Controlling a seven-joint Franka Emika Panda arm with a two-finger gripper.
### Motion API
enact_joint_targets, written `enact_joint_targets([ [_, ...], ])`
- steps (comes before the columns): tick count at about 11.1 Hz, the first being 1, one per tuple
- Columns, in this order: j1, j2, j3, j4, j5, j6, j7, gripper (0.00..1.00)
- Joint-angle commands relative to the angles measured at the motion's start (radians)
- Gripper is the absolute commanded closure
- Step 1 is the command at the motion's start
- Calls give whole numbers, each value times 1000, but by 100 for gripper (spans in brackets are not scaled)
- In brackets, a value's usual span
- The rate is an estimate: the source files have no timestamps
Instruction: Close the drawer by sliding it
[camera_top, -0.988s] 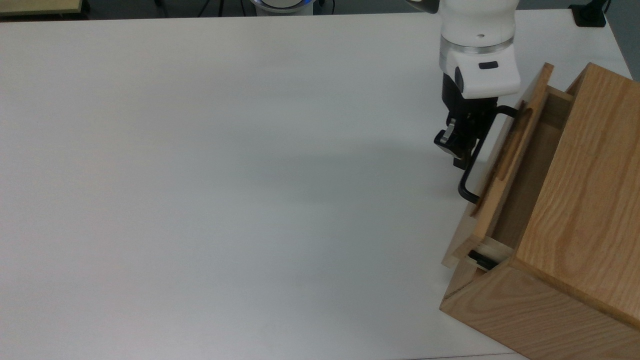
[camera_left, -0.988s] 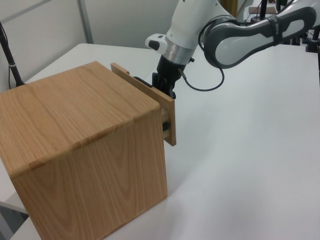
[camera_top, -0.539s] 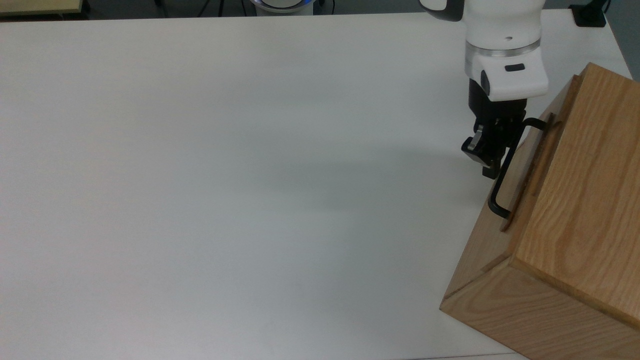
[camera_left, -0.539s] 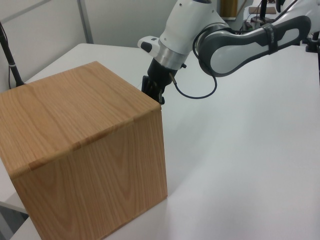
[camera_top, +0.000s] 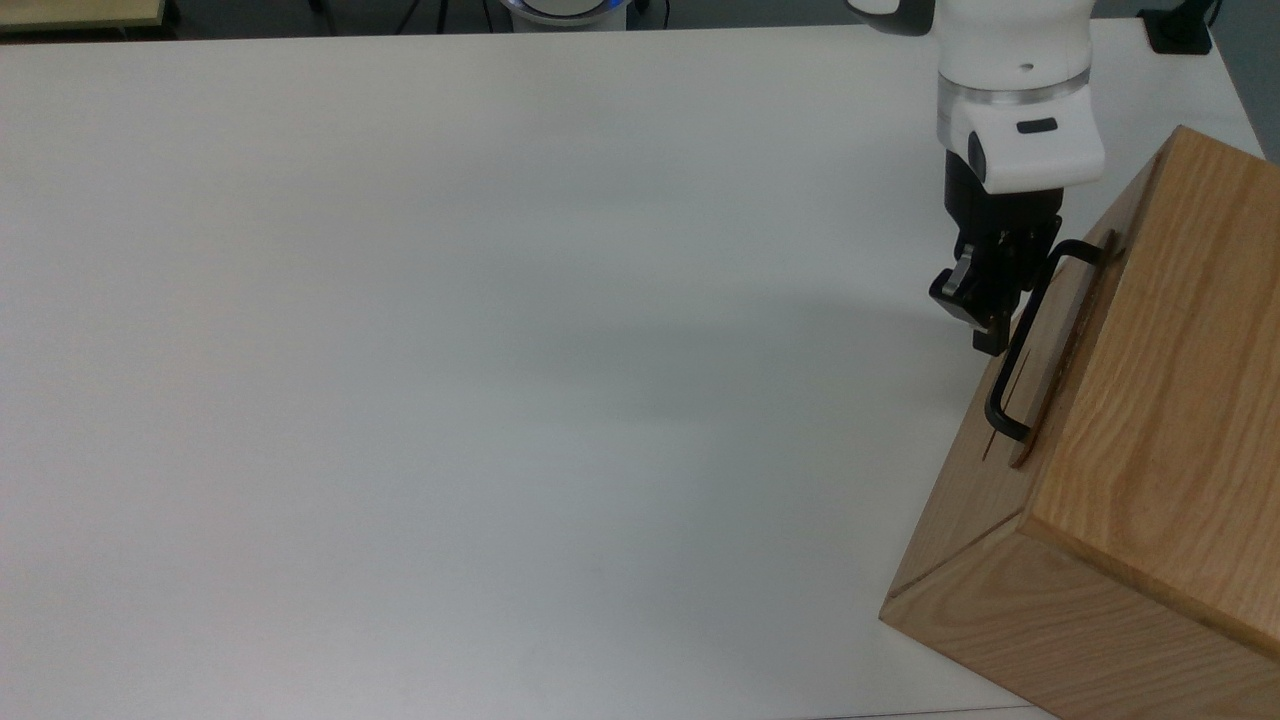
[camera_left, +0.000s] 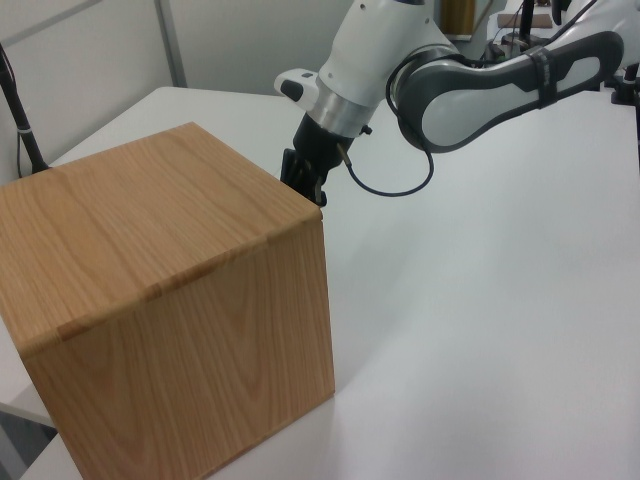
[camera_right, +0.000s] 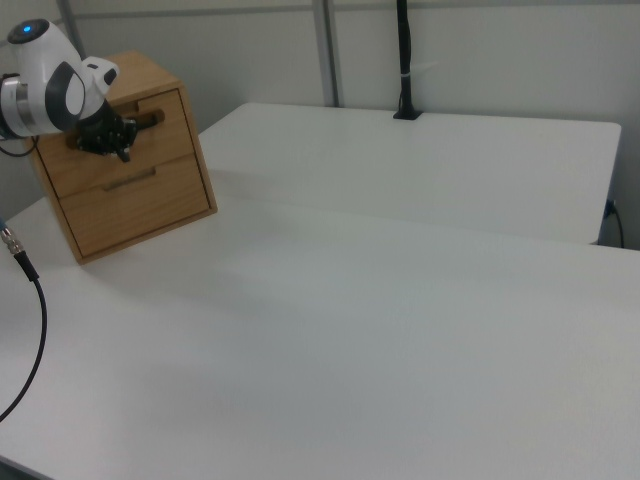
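White table, drawer flush in cabinet, hand shut against its handle.

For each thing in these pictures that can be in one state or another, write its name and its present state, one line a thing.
drawer: pushed in, front panel flush with the cabinet.
handle: standing out from the drawer front, with the gripper right against it.
lower drawer: shut, seen in the right view.
cabinet: upright on the table, near its edge.
gripper: at the handle's bar, pointing downward.
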Motion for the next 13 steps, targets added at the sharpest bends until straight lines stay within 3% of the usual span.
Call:
enact_joint_targets([
  [1, -7, -205, -11, -223, 20, -22, 31, 100],
  [5, -177, -404, 2, -328, 35, -372, 2, 100],
  [8, -377, -569, 74, -377, 39, -682, 26, 95],
  [10, -465, -641, 76, -379, 39, -828, 35, 67],
  [11, -504, -652, 76, -379, 39, -868, 43, 15],
  [12, -515, -653, 76, -376, 34, -893, 70, 0],
  [13, -516, -652, 75, -376, 22, -889, 110, 0],
])
